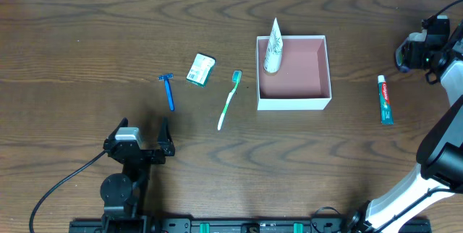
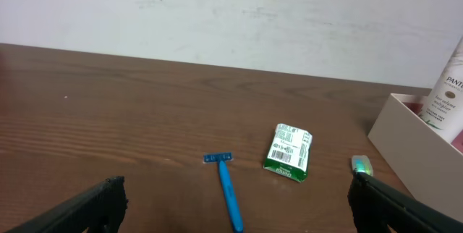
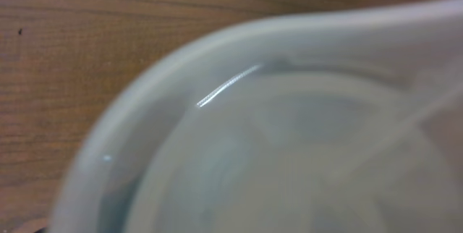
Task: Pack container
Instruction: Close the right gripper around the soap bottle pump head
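My left pincer hangs wide open and empty at the lower left. My right pincer is up at the right edge, and its jaws stand partly open and are closing, but I cannot tell whether they hold anything, because its own camera shows only a pale, glossy, blurred curve I cannot identify. That is my main worry: a grip made this blind may land badly and slip. The container sits right of centre, and a white bottle leans in its upper left corner. I judge a knock would topple it. The toothpaste lies well apart to the right. The toothbrush, razor and green packet lie flat to the left, thin and hard to pinch. The counter is dark wood with a strong grain, and a plain pale wall stands behind it.
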You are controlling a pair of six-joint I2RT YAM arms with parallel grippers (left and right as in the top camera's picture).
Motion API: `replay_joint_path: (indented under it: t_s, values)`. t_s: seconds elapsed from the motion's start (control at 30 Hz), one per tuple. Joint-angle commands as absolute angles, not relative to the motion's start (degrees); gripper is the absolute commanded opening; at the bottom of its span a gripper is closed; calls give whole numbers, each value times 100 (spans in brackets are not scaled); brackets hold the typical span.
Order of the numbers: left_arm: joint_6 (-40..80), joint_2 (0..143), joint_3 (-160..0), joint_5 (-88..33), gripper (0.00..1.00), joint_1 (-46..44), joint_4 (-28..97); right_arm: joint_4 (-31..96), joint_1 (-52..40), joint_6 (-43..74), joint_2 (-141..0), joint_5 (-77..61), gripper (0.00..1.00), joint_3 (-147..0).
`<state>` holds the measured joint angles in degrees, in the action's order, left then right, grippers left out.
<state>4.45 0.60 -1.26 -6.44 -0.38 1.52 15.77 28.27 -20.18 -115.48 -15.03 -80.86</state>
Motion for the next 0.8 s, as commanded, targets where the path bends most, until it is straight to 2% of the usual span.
replay_joint_path:
  t_s: [0.0, 0.07, 0.23, 0.53, 0.7, 0.77]
  values:
    - [412, 34, -23, -685, 98, -5, 342, 1564, 2899, -2040, -11552, -1568, 61, -8044]
    - [412, 34, -23, -685, 98, -5, 340, 1562, 2899, -2040, -11552, -1568, 60, -8044]
    - [412, 34, -23, -685, 98, -5, 340, 1562, 2899, -2038, -11552, -1568, 47, -8044]
    - [412, 34, -23, -685, 98, -5, 342, 1557, 2899, -2010, -11552, -1570, 43, -8044]
    - [412, 34, -23, -685, 98, -5, 340, 1284, 2897, -1444, -11520, -1774, 36, -8051]
    - [412, 34, -23, -685, 98, -8, 340, 1197, 2897, -1302, -11463, -2115, 37, -8058]
